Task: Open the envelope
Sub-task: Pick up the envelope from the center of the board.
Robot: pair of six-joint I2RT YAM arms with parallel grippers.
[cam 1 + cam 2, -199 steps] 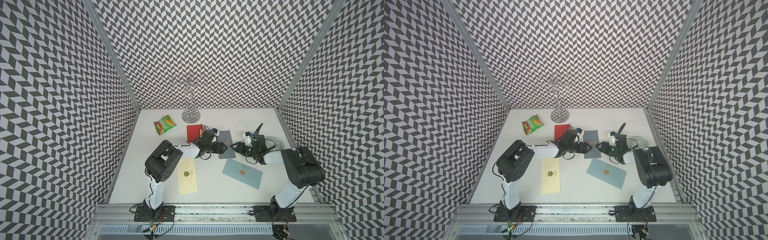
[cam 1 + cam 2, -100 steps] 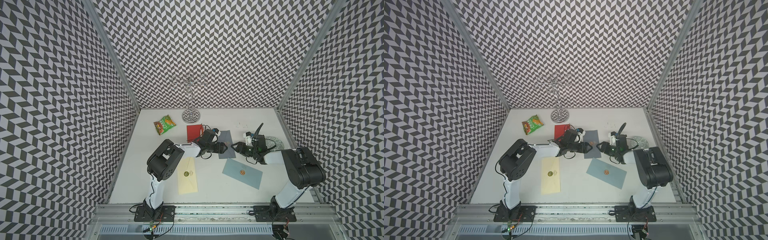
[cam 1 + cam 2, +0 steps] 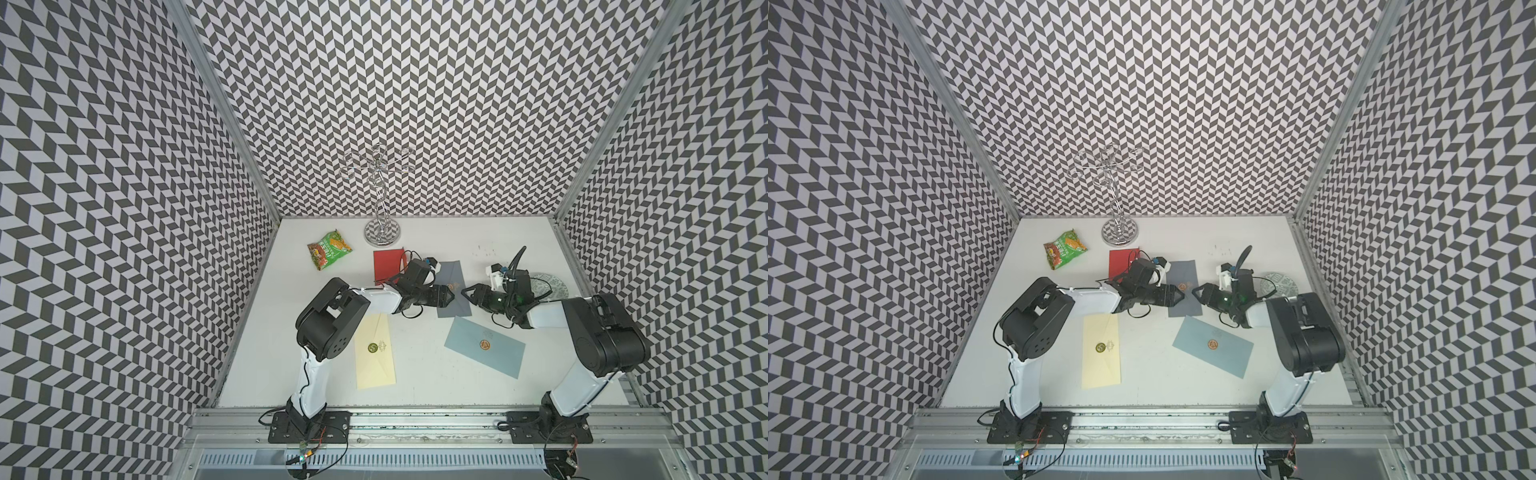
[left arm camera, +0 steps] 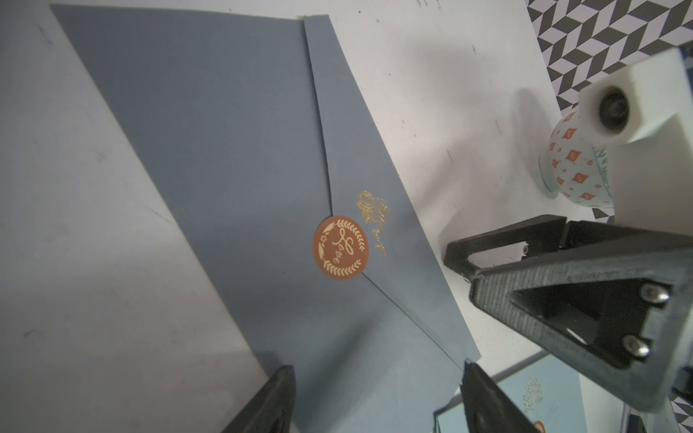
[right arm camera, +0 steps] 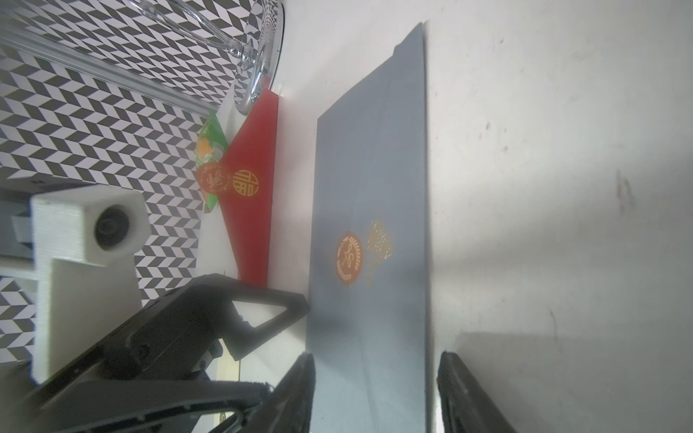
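The dark grey-blue envelope (image 3: pixel 455 270) (image 3: pixel 1183 272) lies flat mid-table, its flap held down by an orange round seal (image 4: pixel 340 247) (image 5: pixel 349 258). My left gripper (image 3: pixel 452 296) (image 4: pixel 377 369) is open, low over the envelope's left side, with nothing between its fingers. My right gripper (image 3: pixel 467 289) (image 5: pixel 377 356) faces it from the right, also open, its two fingertips over the envelope's right edge. The two sets of fingertips nearly meet beside the seal. I cannot tell whether either touches the paper.
A light blue envelope (image 3: pixel 484 347) lies just in front. A cream envelope (image 3: pixel 374 351) is front left under the left arm. A red envelope (image 3: pixel 386 264), a snack packet (image 3: pixel 329 249) and a chrome stand (image 3: pixel 381 232) sit behind. A patterned plate (image 3: pixel 550 284) is at the right.
My left gripper's jaws have narrowed a little and its arm has shifted slightly. The right arm and the envelope have not moved.
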